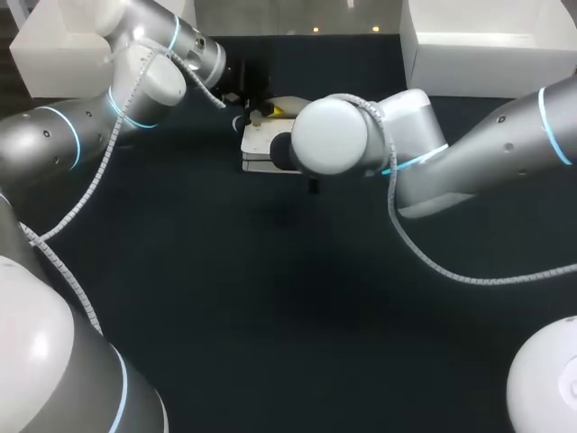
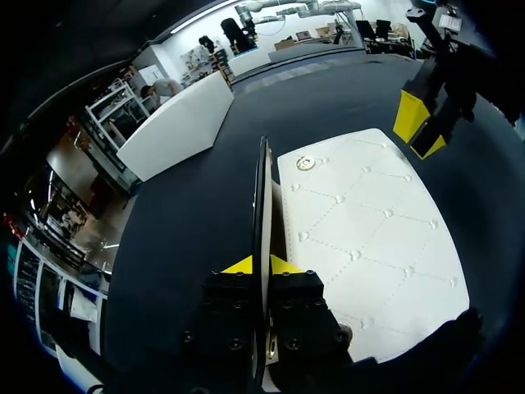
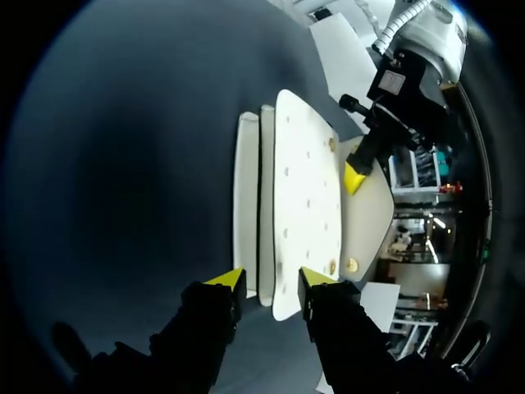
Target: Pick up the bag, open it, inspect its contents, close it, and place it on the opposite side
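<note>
The left gripper (image 2: 261,264) is clamped on a thin panel that stands edge-on between its two yellow tips. I take this for the flap (image 2: 262,189) of the bag (image 2: 369,238), raised upright off the bag's quilted white face. The right gripper (image 3: 272,281) is at the opposite end of the bag with its fingers spread. The bag's layered end lies in the gap between them, and I see no firm hold from this gripper. The bag rests on the dark table (image 1: 270,298). In the head view, the right arm's wrist hangs over much of the bag, and the left arm comes in at the bag's far-left corner.

The step in hand looks like the opening. One arm has the flap lifted, while the other is lined up on the bag's body and has not yet closed on it. The next move likely calls for the right gripper to close on the bag's end and steady it, so that the left can draw the flap further back without dragging the whole bag along. Once the mouth gapes wide enough, the inside can be inspected. The flap is thin and pinched near its edge, so a hard pull could slip it free.

No brand, label or writing is legible anywhere on the bag. The only marks are small round gold-coloured studs (image 2: 305,163) on the quilted face and the flap, too small to show any print.
</note>
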{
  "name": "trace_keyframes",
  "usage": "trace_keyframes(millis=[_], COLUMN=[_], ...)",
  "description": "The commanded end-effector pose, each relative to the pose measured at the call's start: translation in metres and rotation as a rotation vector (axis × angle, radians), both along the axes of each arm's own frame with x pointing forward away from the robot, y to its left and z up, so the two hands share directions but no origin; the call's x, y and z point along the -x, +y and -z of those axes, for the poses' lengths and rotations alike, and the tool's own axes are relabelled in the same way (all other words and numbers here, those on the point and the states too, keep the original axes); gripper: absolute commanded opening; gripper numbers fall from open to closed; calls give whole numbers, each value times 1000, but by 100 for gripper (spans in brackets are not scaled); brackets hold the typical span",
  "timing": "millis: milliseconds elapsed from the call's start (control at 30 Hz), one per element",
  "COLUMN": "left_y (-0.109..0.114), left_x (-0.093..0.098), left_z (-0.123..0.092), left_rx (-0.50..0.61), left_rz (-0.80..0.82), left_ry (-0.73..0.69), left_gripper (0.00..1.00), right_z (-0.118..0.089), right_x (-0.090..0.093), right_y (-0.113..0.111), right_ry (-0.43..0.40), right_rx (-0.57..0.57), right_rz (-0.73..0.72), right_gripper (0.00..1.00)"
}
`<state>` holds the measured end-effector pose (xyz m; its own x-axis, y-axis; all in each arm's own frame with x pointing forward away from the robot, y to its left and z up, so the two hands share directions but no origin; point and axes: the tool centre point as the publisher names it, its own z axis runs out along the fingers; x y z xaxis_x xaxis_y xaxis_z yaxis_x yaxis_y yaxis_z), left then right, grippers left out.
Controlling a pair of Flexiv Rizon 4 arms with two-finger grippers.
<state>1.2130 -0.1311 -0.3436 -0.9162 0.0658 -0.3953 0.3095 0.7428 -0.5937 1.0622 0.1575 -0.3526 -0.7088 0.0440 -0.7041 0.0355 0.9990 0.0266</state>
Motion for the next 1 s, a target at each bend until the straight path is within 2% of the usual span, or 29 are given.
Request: trace_keyframes(millis=[33, 733, 833, 900, 1000], left_y=[0, -5, -5, -6, -6], left_x=[-1, 1, 1, 1, 2], left_z=[2, 5, 5, 5, 6], left_rx=[3, -6, -9, -10, -9], left_rz=[7, 30, 33, 36, 38], left_ry=[4, 16, 17, 17, 16], left_gripper=[0, 0, 0, 0, 0], right_z=[6, 14, 14, 13, 13], right_x=[-7, -26, -27, -28, -28], right_y=[1, -4, -4, -4, -4], right_ry=[4, 10, 8, 4, -2], right_rx=[14, -4, -7, -10, -14], right_rz=[17, 29, 31, 31, 31], right_gripper=[38, 25, 15, 3, 0])
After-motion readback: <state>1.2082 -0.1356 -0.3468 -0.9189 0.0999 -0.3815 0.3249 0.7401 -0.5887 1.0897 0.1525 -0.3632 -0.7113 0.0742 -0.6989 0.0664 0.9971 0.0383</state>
